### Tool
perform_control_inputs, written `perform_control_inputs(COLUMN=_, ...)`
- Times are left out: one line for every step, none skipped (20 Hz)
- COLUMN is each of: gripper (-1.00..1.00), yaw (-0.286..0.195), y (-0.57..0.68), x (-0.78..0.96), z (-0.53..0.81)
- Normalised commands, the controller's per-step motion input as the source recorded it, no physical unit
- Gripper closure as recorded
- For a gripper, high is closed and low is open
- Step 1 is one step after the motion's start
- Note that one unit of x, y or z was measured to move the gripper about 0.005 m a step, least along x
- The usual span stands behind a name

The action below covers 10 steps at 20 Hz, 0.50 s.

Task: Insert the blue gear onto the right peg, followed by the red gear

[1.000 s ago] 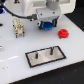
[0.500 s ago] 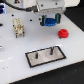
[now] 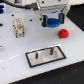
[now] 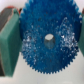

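The blue gear (image 3: 52,21) hangs in the air in the exterior view, held between my gripper's (image 3: 52,21) fingers above and behind the grey plate (image 3: 45,56). In the wrist view the blue gear (image 4: 47,38) fills the picture, its centre hole showing, with green finger pads (image 4: 9,40) pressed on its sides. The red gear (image 3: 63,33) lies on the white table toward the exterior view's right of the gripper. Two thin dark pins stand in the plate; the right peg (image 3: 50,50) is free, well below the held gear.
A white and tan block fixture (image 3: 18,27) stands on the table at the exterior view's left. Small dark and grey objects sit at the far left edge. The table's front edge (image 3: 45,74) runs just below the plate.
The gripper with the blue gear has shifted slightly; the red gear and plate stay put.
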Motion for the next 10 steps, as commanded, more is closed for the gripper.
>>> perform_control_inputs(gripper=1.00, yaw=0.000, y=-0.11, x=0.89, z=0.36)
perform_control_inputs(gripper=1.00, yaw=0.000, y=-0.14, x=0.89, z=0.33)
perform_control_inputs(gripper=1.00, yaw=0.000, y=-0.15, x=0.89, z=0.30)
perform_control_inputs(gripper=1.00, yaw=0.000, y=-0.16, x=0.89, z=0.27)
perform_control_inputs(gripper=1.00, yaw=0.000, y=-0.17, x=0.89, z=0.21)
perform_control_inputs(gripper=1.00, yaw=0.000, y=-0.13, x=0.91, z=0.23)
perform_control_inputs(gripper=1.00, yaw=0.000, y=-0.17, x=0.90, z=0.19)
perform_control_inputs(gripper=1.00, yaw=0.000, y=-0.19, x=0.90, z=0.17)
perform_control_inputs(gripper=1.00, yaw=0.000, y=-0.16, x=0.90, z=0.13)
perform_control_inputs(gripper=1.00, yaw=0.000, y=-0.15, x=0.90, z=0.13)
